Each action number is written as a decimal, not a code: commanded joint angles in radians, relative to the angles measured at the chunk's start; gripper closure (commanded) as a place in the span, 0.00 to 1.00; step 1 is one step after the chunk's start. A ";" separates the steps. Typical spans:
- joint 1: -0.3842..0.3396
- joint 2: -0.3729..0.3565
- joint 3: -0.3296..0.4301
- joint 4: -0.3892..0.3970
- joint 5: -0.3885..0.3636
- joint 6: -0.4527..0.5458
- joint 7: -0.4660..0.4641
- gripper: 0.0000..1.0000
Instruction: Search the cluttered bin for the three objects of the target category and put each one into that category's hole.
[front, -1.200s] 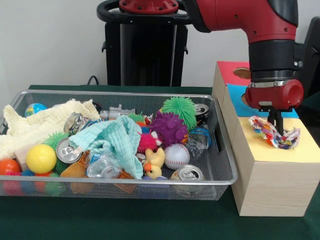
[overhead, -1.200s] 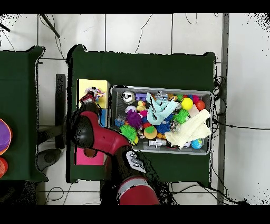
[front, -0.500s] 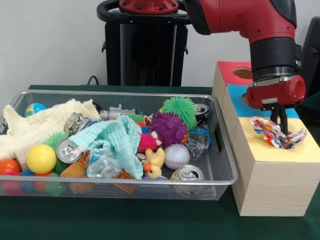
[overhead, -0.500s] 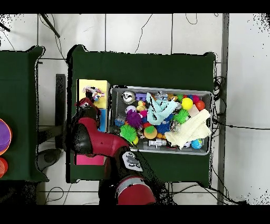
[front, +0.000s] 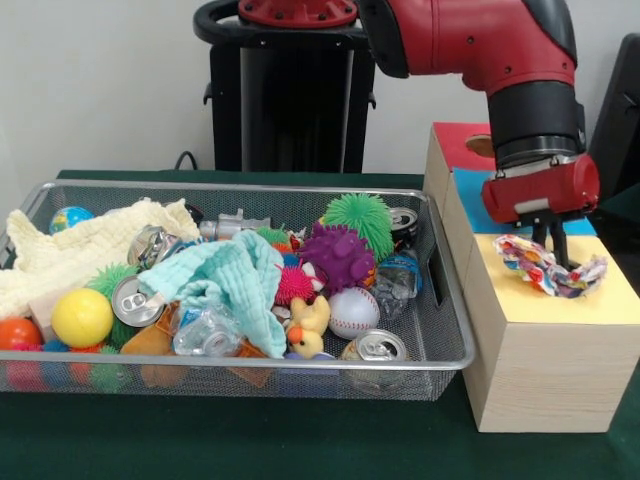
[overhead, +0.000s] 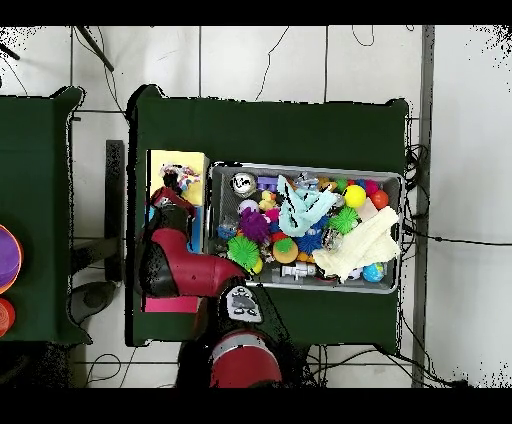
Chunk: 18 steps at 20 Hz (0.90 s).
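Overhead, the arm hangs tilted, its claw (front: 552, 248) slightly parted, tips touching the colourful rag (front: 549, 270).

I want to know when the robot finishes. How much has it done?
Nothing looks put away yet. The tool is over the colourful cloth lying on the yellow top of the wooden box, not down a hole. Two more cloths, yellow and teal, wait in the bin.
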 joint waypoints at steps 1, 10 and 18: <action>0.109 0.216 -0.202 -0.125 0.165 0.063 -0.138 1.00; 0.343 0.364 -0.533 -0.282 0.490 0.524 -0.210 1.00; 0.200 0.302 -0.403 -0.372 0.132 0.812 -0.162 1.00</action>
